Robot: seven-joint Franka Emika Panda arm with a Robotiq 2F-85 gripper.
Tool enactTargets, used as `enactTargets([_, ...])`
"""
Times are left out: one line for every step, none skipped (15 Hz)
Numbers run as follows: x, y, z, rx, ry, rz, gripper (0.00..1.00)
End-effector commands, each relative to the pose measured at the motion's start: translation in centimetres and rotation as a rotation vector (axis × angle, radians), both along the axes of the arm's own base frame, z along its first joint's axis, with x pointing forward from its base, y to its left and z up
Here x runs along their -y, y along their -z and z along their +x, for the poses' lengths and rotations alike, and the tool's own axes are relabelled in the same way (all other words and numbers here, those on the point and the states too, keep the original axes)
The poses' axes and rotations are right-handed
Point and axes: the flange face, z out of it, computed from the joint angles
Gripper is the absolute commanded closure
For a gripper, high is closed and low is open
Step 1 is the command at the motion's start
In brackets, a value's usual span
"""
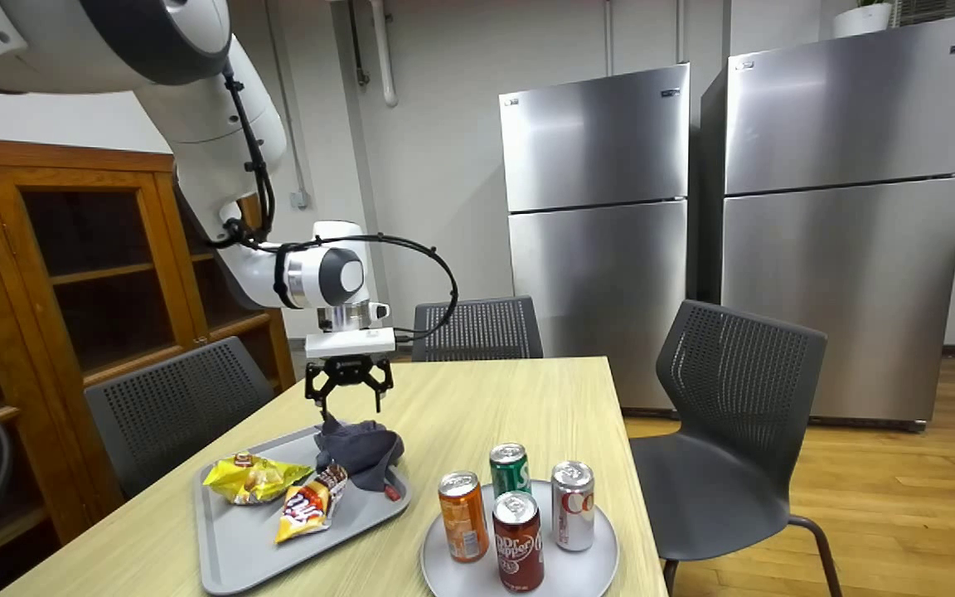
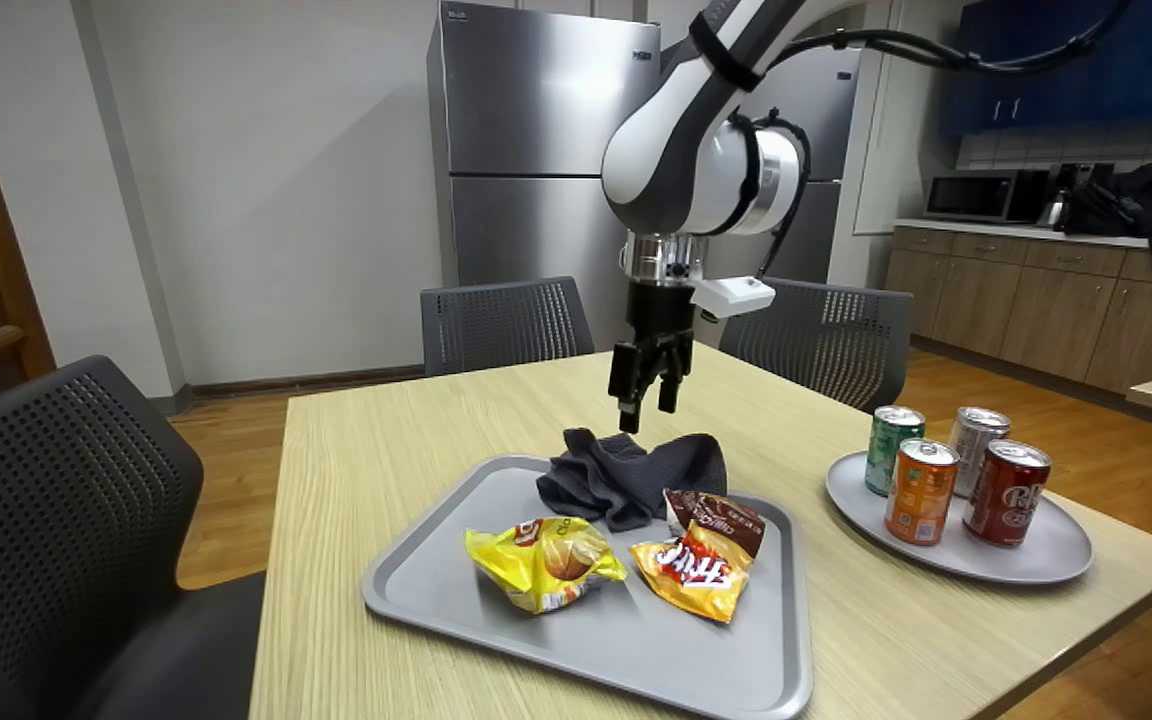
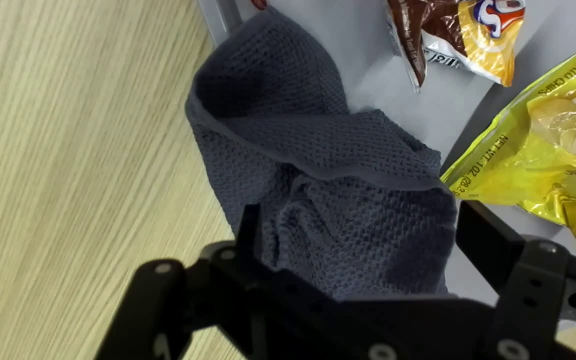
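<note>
Tray (image 2: 576,655) carries dark cloth (image 2: 636,480), draped over its far edge in an exterior view, probably light and limp; a raised fold (image 3: 335,150) should pinch best. Gripper (image 3: 360,225), jaws spread and empty, hovers above, hiding one cloth end in the wrist view. A small red thing (image 1: 392,492) near one tray corner is too tiny to identify.

cloth (image 3: 328,145): rough, matt weave | potato-chip bag (image 2: 546,562): glossy film | tray (image 2: 626,650): smooth plastic | table (image 2: 396,430): wood grain
</note>
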Motion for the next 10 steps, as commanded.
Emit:
enactTargets([-0.5,1.8,0.8,0.026,-0.046,-0.011,0.0])
enactTargets([-0.6,2.3,0.9,0.031,-0.055,-0.016,0.0])
enactTargets([-0.8,2.8,1.1,0.041,-0.071,-0.02,0.0])
enactTargets([-1.0,3.2,1.1,0.046,-0.084,-0.023,0.0])
enactTargets([-1.4,3.6,1.2,0.055,-0.098,-0.024,0.0])
enactTargets([-1.7,4.0,1.3,0.06,-0.111,-0.021,0.0])
enactTargets([-2.1,4.2,1.3,0.062,-0.124,-0.018,0.0])
enactTargets([-2.6,4.4,1.3,0.065,-0.136,-0.014,0.0])
enactTargets([-3.0,4.7,1.2,0.07,-0.149,-0.01,0.0])
enactTargets([-3.4,5.0,1.2,0.072,-0.159,-0.007,0.0])
